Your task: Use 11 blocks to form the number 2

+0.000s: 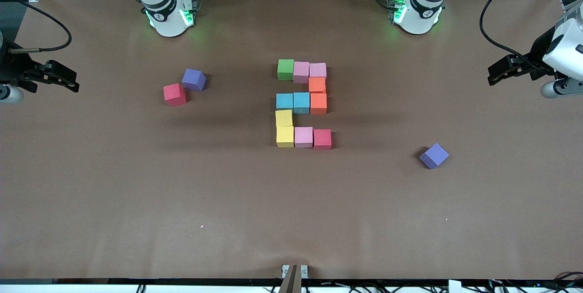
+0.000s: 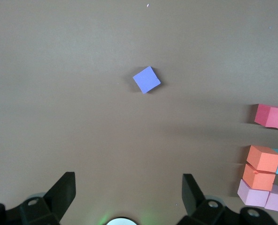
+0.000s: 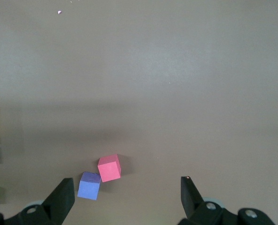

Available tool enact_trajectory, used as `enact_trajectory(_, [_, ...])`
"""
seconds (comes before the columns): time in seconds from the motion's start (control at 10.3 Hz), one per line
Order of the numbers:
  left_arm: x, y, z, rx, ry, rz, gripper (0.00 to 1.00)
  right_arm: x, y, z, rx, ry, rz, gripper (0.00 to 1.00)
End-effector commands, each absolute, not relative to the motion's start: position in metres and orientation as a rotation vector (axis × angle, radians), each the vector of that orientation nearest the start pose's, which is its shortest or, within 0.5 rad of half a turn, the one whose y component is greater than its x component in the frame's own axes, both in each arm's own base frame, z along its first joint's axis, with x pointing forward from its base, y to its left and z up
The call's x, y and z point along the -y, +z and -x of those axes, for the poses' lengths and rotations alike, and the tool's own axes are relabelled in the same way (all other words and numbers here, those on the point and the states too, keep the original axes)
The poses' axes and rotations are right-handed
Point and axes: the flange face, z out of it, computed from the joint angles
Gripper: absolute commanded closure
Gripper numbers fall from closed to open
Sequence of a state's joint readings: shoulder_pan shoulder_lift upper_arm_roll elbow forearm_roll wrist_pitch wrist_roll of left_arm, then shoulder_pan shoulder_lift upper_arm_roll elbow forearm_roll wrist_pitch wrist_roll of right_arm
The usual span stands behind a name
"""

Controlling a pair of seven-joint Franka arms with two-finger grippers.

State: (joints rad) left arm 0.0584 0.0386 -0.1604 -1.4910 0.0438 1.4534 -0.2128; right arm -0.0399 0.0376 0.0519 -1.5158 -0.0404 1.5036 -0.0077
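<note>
Eleven blocks sit edge to edge mid-table as the number 2 (image 1: 301, 102). Its row farthest from the front camera is the green block (image 1: 285, 69) and two pink blocks (image 1: 301, 71). Then come an orange block (image 1: 317, 84), a row of two blue blocks (image 1: 284, 100) with an orange one, a yellow block (image 1: 283, 118), and a nearest row of yellow, pink and the red block (image 1: 322, 138). My right gripper (image 1: 68, 81) (image 3: 127, 183) hangs open and empty over the right arm's end of the table. My left gripper (image 1: 494, 76) (image 2: 128, 180) hangs open and empty over the left arm's end.
A loose red cube (image 1: 174, 94) (image 3: 109, 168) touches a purple cube (image 1: 194, 79) (image 3: 89, 185) toward the right arm's end. Another purple cube (image 1: 434, 155) (image 2: 146, 79) lies alone toward the left arm's end, nearer the front camera than the digit.
</note>
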Motion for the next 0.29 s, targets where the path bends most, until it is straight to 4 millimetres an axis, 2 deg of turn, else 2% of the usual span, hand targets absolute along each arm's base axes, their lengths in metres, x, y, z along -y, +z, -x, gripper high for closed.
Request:
enact_trajectory(0.0, [0.0415,0.6375,-0.5451,0.196,0.110,3.107,0.00,-0.0008,0.6241,-0.5561,0.033,0.078,3.196,0.00])
enact_trajectory(0.19, [0.0407,0.6375,-0.5452,0.172,0.110,3.109,0.00,-0.0008,0.6241,-0.5561,0.033,0.078,3.196,0.00])
